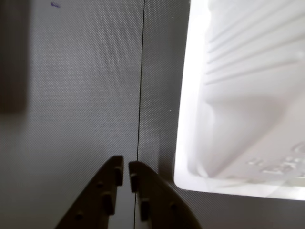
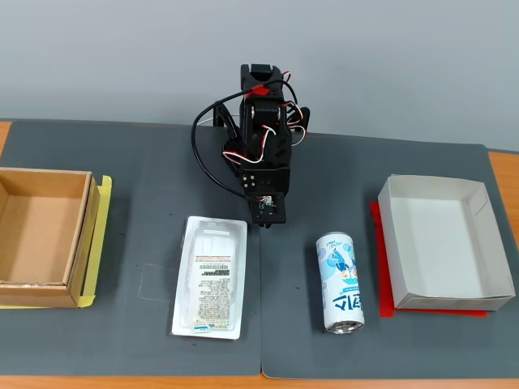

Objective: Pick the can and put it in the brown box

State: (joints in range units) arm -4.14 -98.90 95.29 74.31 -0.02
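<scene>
Fixed view shows us the can point(image 2: 341, 281) lying lower right of centre, the brown box point(image 2: 79, 235) at the left edge; wrist view suggests the gripper point(image 1: 126, 168) is nearly closed, empty.

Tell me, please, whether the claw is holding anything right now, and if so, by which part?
Nothing is held. In the wrist view the claw is nearly closed over bare mat, and the can lies untouched on the table.

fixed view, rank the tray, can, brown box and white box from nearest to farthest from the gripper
From the gripper:
1. tray, just lower left
2. can, lower right
3. white box, far right
4. brown box, far left
</scene>
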